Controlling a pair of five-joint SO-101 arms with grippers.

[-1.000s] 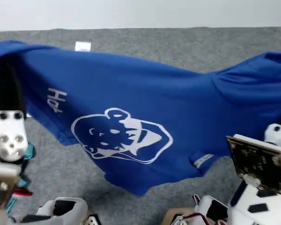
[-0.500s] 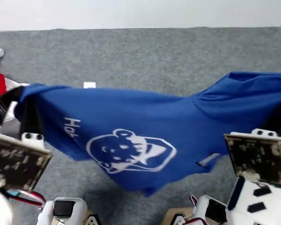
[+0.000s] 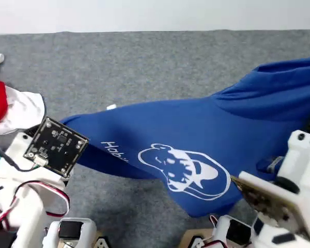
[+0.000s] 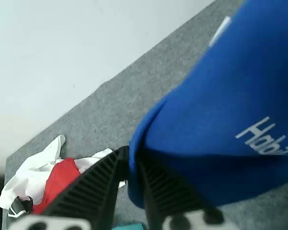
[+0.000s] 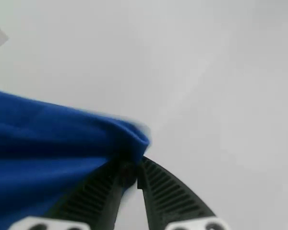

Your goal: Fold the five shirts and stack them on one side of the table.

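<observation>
Blue short-sleeved T-shirt with white cartoon print (image 3: 160,129): is stretching between both arms over the grey felt-covered table (image 3: 144,62), print facing up.
Left fingers (image 4: 93,184): are clamping together on a folded edge of the shirt beside its white lettering.
Right fingers (image 5: 161,191): are pinching the shirt's opposite edge.
Crumpled red-and-white shirts (image 3: 13,106): are lying heaped at the table's left side, near the left arm.

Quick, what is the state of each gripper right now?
Left gripper: shut on the blue shirt.
Right gripper: shut on the blue shirt as well.
</observation>
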